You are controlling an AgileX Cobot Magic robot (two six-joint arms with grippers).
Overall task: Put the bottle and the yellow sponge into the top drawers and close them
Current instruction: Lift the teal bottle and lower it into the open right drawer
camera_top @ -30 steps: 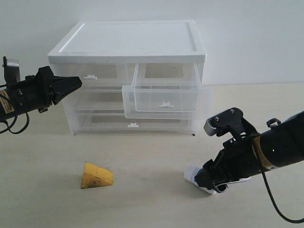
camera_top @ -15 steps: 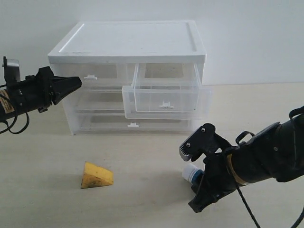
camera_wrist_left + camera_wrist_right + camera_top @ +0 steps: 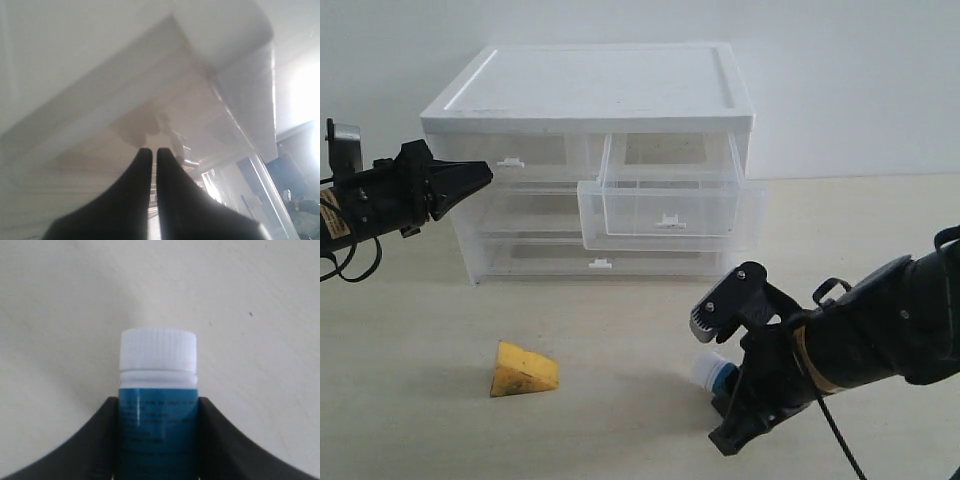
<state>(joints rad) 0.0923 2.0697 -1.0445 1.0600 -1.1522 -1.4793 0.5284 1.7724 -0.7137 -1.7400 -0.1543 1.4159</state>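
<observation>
Fingers of the right gripper (image 3: 728, 386) clasp the bottle (image 3: 157, 390) by its teal label, at 5 o'clock from the cabinet (image 3: 590, 90). The yellow sponge (image 3: 523, 370) lies on the worktop (image 3: 420, 420) at 7 o'clock. The left gripper (image 3: 485, 175), fingers pressed together, hangs at 9 o'clock; the right top drawer (image 3: 668, 205) stands pulled out.

A plain white wall (image 3: 860, 80) runs across from 10 to 2 o'clock, meeting a pale beige table (image 3: 420, 430) (matte, faintly streaked). The light is soft and even. A white-topped cabinet (image 3: 600, 85) stands toward 12 o'clock, near the wall.
</observation>
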